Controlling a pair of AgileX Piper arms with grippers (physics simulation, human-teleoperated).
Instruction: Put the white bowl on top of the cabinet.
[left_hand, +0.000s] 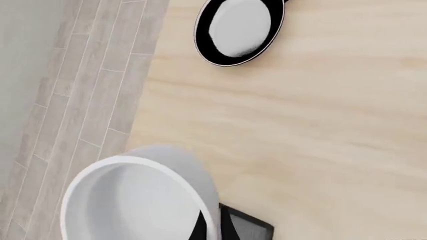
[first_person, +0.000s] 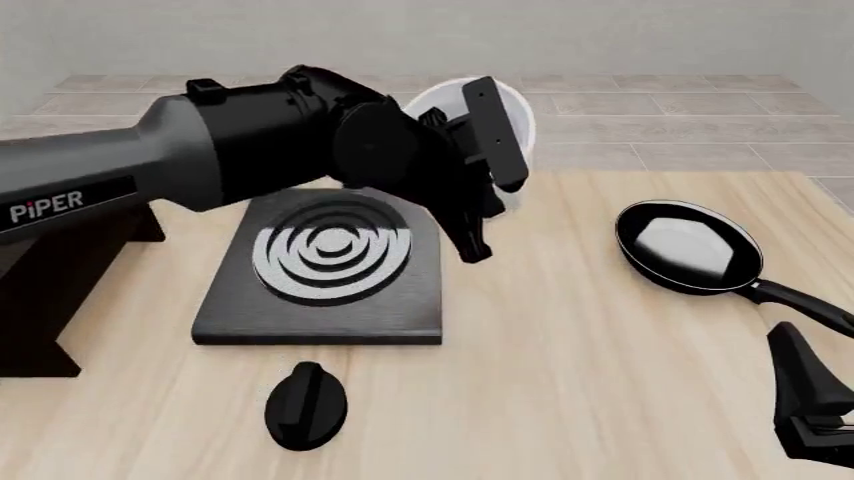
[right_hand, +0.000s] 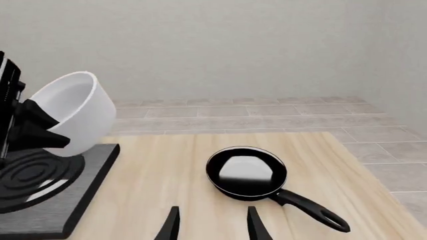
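Front view: the bowl is seen lifted off the table, held by the left gripper above the far right corner of the stove plate. Most of the bowl is hidden there by the black wrist and fingers; only its white rim and wall are seen behind them. The cabinet is seen at the left edge, largely covered by the left arm, well apart from the bowl.

From the right wrist view, the bowl is shown tilted, its mouth turned toward the left arm, with a black finger laid against its wall. From the left wrist view, the bowl's rim is seen close to the camera, and a dark finger lies on the outer side of the wall. The wall is thus pinched between the left jaws, one inside and one outside.

The pan is set on the table to the right, its handle pointing toward the near right corner. A black knob lies just in front of the stove plate.

The right gripper is held low near the table's near right edge, its two fingers spread apart with nothing between them, pointing toward the pan.
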